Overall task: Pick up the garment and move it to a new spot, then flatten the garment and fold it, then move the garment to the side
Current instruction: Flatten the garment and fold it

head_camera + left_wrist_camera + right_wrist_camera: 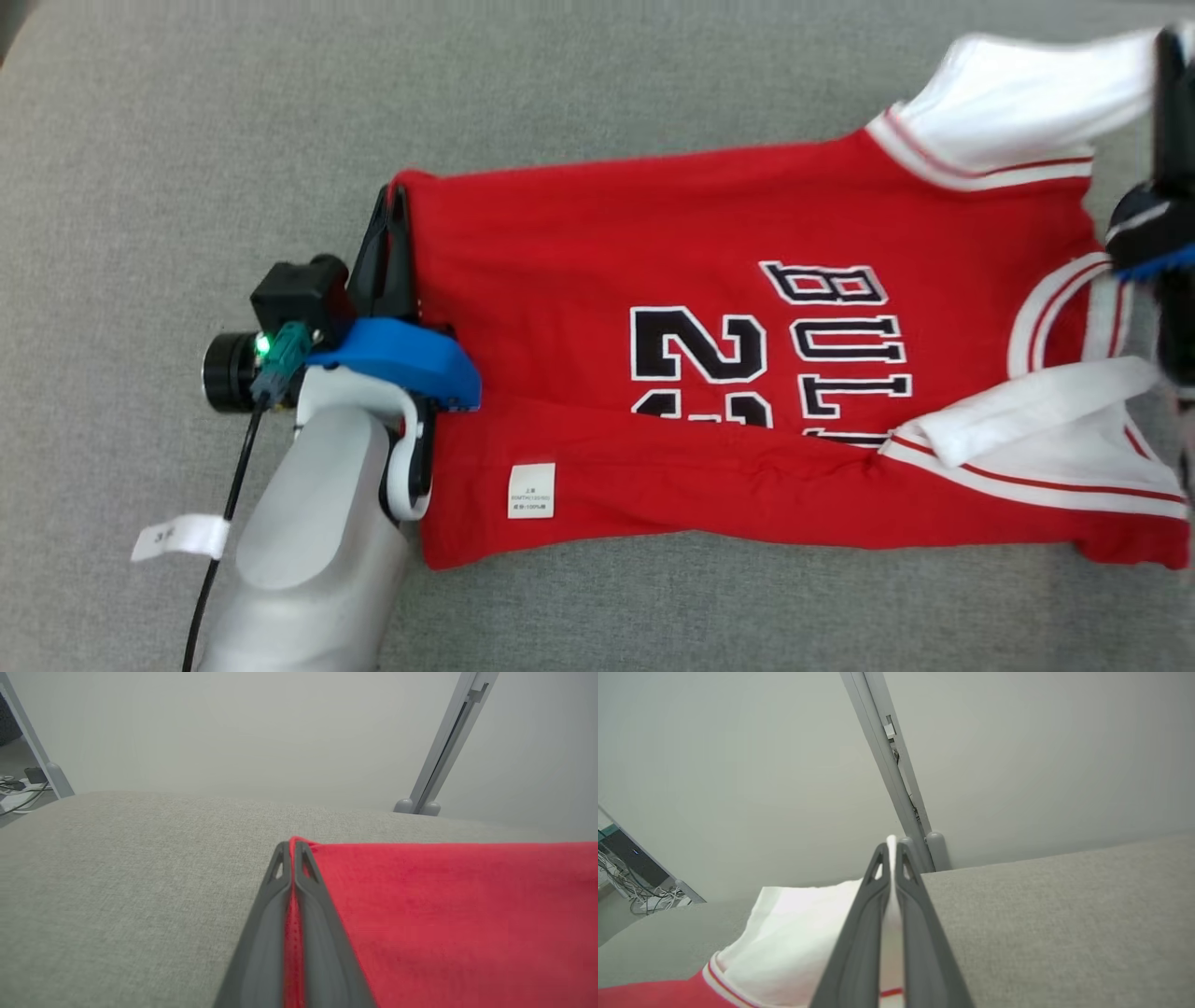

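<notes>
The garment [653, 243] is a red sports jersey with white sleeves. Its far side is held up off the bench [187, 112], which has a grey cloth cover. I see it stretched across the head view, with the hem at the left and the collar at the right. The black and white lettering [840, 345] on the front faces up and is turned sideways to me. The long edge nearer to me is folded over the front and covers part of the number, and a small white label [530, 490] shows on this folded strip. The near sleeve [1027, 411] lies on the front, next to the collar.

The left pincer [392, 201] is at the far corner of the hem. In the left wrist view its two fingers are pressed together on the red edge [290, 847], with cloth between them along their length.

The right pincer [1167, 47] is at the upper right of the head view, where the far sleeve [1008, 103] is drawn out toward it. In the right wrist view its fingers pinch the white cloth [891, 847], and a little of it shows above the tips.

The two pincers are well apart, one at each end of the far side.
</notes>
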Tool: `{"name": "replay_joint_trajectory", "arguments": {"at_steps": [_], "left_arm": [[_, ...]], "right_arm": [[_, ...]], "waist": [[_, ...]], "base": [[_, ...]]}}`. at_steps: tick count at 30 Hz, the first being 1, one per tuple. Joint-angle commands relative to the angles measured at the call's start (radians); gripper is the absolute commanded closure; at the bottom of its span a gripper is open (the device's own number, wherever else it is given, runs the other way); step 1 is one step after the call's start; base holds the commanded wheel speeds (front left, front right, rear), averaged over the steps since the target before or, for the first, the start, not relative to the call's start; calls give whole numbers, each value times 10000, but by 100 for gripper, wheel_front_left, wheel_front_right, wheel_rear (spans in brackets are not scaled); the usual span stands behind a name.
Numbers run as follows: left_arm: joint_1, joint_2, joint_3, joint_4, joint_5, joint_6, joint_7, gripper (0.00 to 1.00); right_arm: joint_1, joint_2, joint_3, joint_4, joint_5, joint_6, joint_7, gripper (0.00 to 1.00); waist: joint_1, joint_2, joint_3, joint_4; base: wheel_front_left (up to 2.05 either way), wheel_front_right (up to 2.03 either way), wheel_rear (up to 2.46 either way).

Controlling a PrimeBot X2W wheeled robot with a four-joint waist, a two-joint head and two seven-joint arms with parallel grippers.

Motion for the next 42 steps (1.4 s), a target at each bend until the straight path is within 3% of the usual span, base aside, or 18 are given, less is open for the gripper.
{"name": "replay_joint_trajectory", "arguments": {"at_steps": [1, 10, 16, 23, 24, 25, 26, 27, 33, 38, 42], "left_arm": [[307, 46, 243, 61, 213, -71, -23, 100], [2095, 69, 1068, 185, 1132, -393, -24, 100], [3129, 34, 1173, 290, 1348, -464, -24, 100], [3927, 20, 1007, 177, 1076, -417, -24, 100], [4021, 25, 982, 171, 1004, -399, -24, 100], [4101, 26, 937, 140, 966, -347, -24, 59], [4151, 26, 907, 53, 975, -263, -24, 11], [4216, 24, 877, -13, 974, -193, -24, 0], [4553, 28, 789, -604, 1897, 229, -24, 0], [4909, 18, 796, -794, 2406, 135, -24, 0], [5295, 21, 861, -890, 2212, 98, -24, 0]], "right_arm": [[811, 195, -220, -529, 124, 0, -41, 100], [4392, 1016, -956, -2218, 113, 0, -43, 100], [5530, 1491, -932, -2174, 121, 0, -43, 100], [5923, 1462, -711, -1523, -624, 0, -45, 100], [5877, 1455, -712, -1431, -739, 0, -43, 85], [5834, 1482, -757, -1313, -868, 0, -43, 63], [5781, 1461, -783, -1179, -1140, 0, -43, 24], [5725, 1482, -770, -1114, -1365, 0, -45, 0], [5542, 1778, -1307, -1162, -3216, 0, -43, 0], [5784, 2238, -1509, -1111, -4546, 0, -44, 0], [5990, 2431, -1305, -781, -5107, 0, -44, 0]], "waist": [[0, 0, -547, -454], [0, 0, -1847, -1138], [0, 0, -2291, -1300], [0, 0, -2672, -1263], [0, 0, -2719, -1246], [0, 0, -2766, -1232], [0, 0, -2812, -1216], [0, 0, -2853, -1203], [0, 0, -3164, -1163], [0, 0, -3538, -1194], [0, 0, -3812, -1201]], "base": [[0, 0, 0], [0, 0, 0], [0, 0, 0], [0, 0, 0], [0, 0, 0], [0, 0, 0], [0, 0, 0], [0, 0, 0], [0, 0, 0], [0, 0, 0], [0, 0, 0]]}}
